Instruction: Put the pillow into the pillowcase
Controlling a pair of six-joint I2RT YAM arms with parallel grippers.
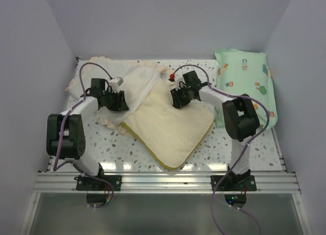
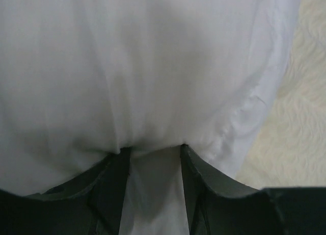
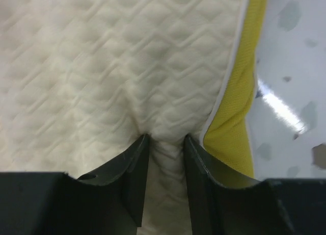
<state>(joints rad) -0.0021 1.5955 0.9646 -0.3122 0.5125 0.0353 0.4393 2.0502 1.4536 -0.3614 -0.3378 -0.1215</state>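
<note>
The pale cream quilted pillow (image 1: 170,128) with a yellow edge lies in the middle of the table, its far part tucked against the pillowcase (image 1: 135,82), a cream fabric with ruffled trim at the back left. My right gripper (image 1: 178,103) is shut on a pinch of the pillow (image 3: 127,67) near its yellow edge (image 3: 237,107). My left gripper (image 1: 118,103) is shut on a fold of the pillowcase's white fabric (image 2: 142,72), which fills the left wrist view; the pillow shows at the right of that view (image 2: 300,118).
A mint-green cartoon-print pillow (image 1: 249,84) lies at the back right of the speckled table (image 1: 117,148). Walls close in on the left, right and back. An aluminium rail (image 1: 163,181) runs along the near edge.
</note>
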